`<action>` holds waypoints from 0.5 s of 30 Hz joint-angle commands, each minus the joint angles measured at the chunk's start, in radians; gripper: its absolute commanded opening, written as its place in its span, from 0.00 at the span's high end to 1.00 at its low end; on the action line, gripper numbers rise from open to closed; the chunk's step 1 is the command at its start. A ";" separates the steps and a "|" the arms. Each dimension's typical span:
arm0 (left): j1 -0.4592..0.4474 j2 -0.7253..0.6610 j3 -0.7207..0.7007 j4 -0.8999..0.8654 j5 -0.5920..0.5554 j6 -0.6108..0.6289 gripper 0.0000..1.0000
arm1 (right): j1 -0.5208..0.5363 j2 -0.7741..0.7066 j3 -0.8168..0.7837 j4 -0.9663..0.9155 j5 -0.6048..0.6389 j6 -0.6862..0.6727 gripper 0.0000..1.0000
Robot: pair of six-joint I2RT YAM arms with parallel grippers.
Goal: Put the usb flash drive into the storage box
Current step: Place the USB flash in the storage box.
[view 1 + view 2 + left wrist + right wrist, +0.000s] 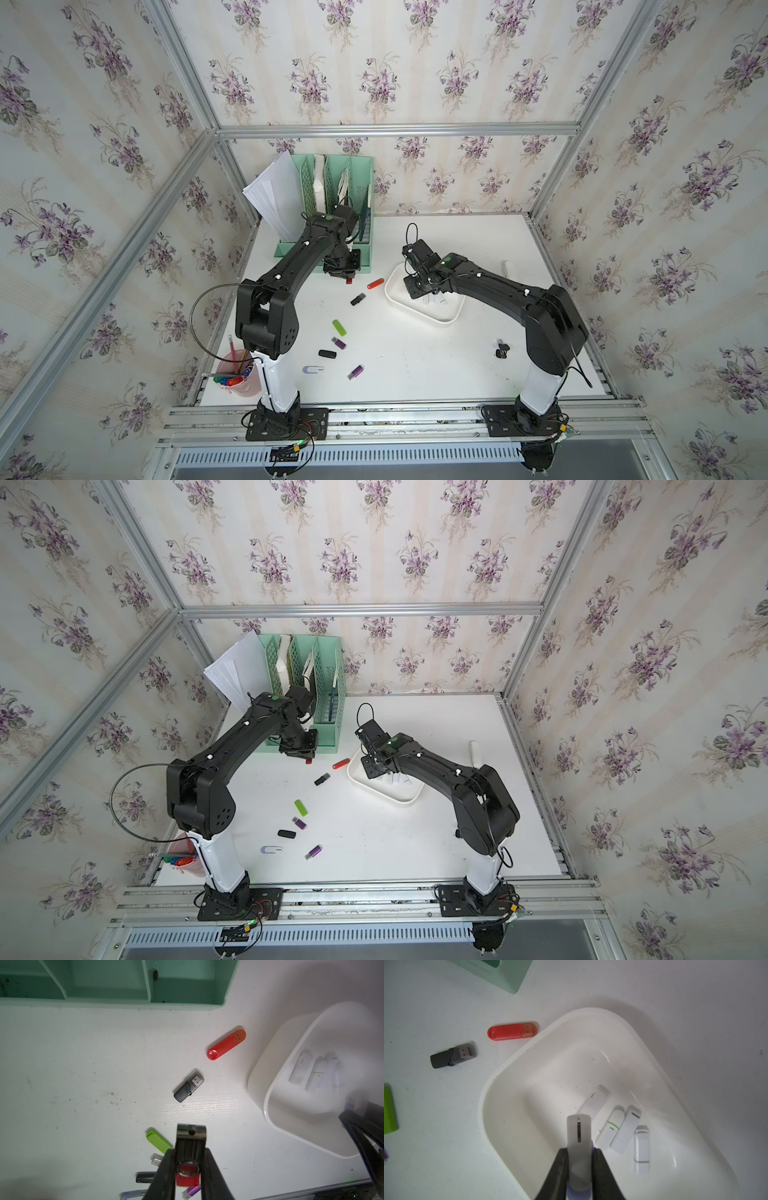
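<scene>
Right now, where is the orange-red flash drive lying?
In a top view the orange-red flash drive lies on the table just left of the storage box, not touching it, between the green organizer and the dark grey drive.

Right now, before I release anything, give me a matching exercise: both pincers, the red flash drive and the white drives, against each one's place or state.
1. left pincer
2. right pincer
3. red flash drive
4. white drives

A. inside the storage box
B. on the table beside the box
C. shut on a black-and-red drive
D. shut on a pale grey drive, over the box

Pairs: 1-C, 2-D, 3-B, 4-A.
</scene>
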 commanded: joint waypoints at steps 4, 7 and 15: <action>-0.003 -0.002 -0.002 -0.032 -0.017 -0.004 0.77 | -0.007 0.066 0.013 0.081 -0.056 0.022 0.79; -0.003 -0.004 -0.008 -0.031 -0.017 -0.003 0.77 | -0.011 0.100 0.025 0.097 -0.064 0.021 0.79; -0.004 -0.013 -0.028 -0.024 -0.017 -0.007 0.77 | -0.030 0.179 0.055 0.129 -0.064 0.007 0.79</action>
